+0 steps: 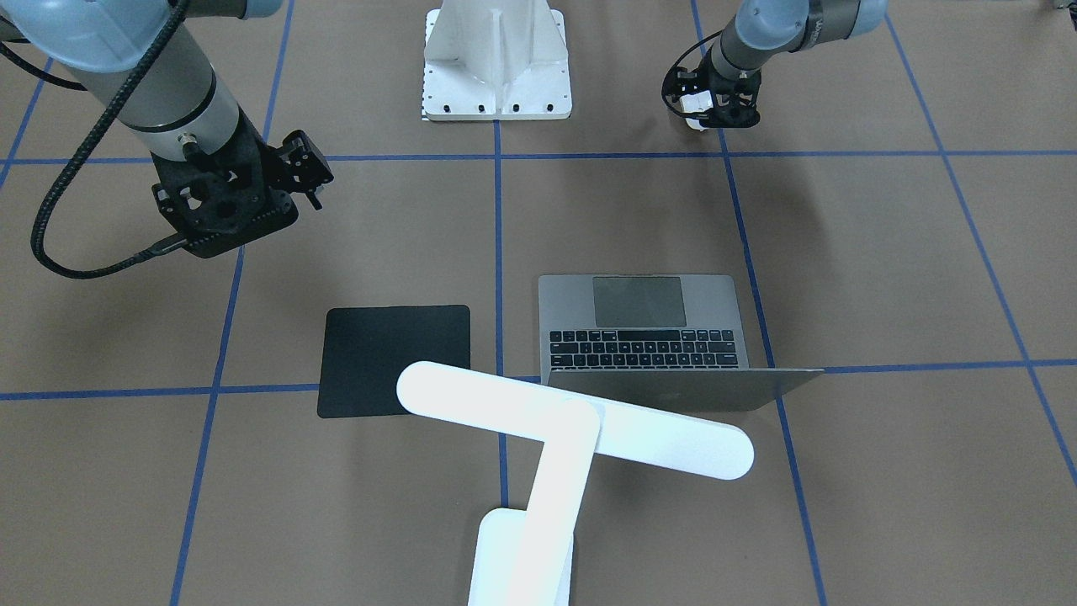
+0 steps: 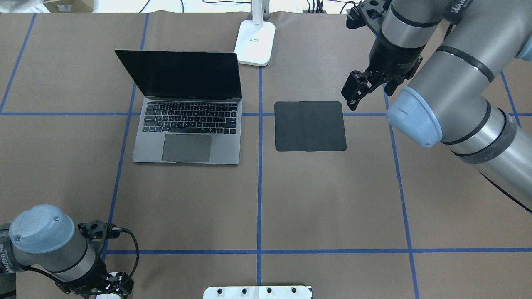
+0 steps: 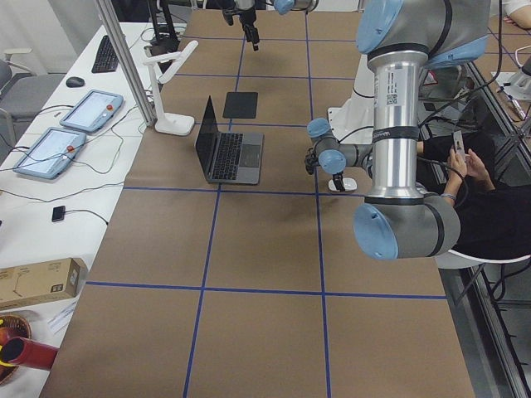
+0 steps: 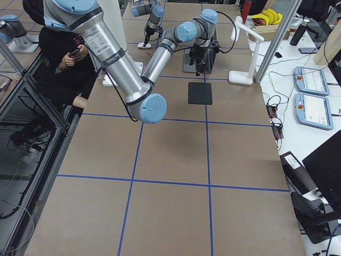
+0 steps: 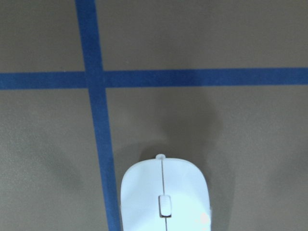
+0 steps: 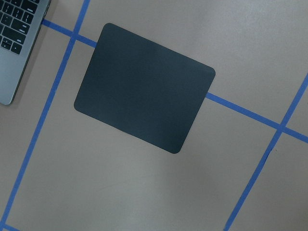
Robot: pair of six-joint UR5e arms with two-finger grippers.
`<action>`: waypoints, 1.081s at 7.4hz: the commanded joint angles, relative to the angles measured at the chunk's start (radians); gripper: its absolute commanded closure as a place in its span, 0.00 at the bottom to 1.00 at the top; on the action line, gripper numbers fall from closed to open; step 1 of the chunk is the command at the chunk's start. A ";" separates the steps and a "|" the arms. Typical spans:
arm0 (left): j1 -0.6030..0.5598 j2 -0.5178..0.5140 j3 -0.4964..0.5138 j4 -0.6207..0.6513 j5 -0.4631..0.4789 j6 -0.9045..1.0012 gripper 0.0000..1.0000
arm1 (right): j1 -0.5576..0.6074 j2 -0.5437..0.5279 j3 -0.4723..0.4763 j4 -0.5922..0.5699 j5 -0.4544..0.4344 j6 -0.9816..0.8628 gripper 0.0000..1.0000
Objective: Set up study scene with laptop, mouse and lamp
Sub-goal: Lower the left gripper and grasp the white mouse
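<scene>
The open grey laptop (image 2: 187,133) sits left of the table's centre line, its screen facing the robot. Behind it stands the white lamp (image 1: 572,421), whose base (image 2: 254,41) is at the far edge. The white mouse (image 5: 163,197) lies on the brown table near the robot's base, beside a blue tape line. My left gripper (image 1: 711,105) is down over the mouse (image 1: 694,111) with a finger on either side; I cannot tell whether they clamp it. My right gripper (image 2: 354,95) hangs open and empty above the near right corner of the black mat (image 2: 309,126).
A white ribbed pedestal (image 1: 496,59) is bolted at the table's near edge between the arms. A seated person (image 3: 465,157) holding a phone is behind the robot. A side bench with tablets (image 3: 87,112) runs along the table's far edge.
</scene>
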 commanded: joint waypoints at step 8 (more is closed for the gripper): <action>0.000 -0.008 0.026 -0.049 -0.034 -0.026 0.25 | -0.004 0.005 0.006 -0.001 -0.007 0.000 0.00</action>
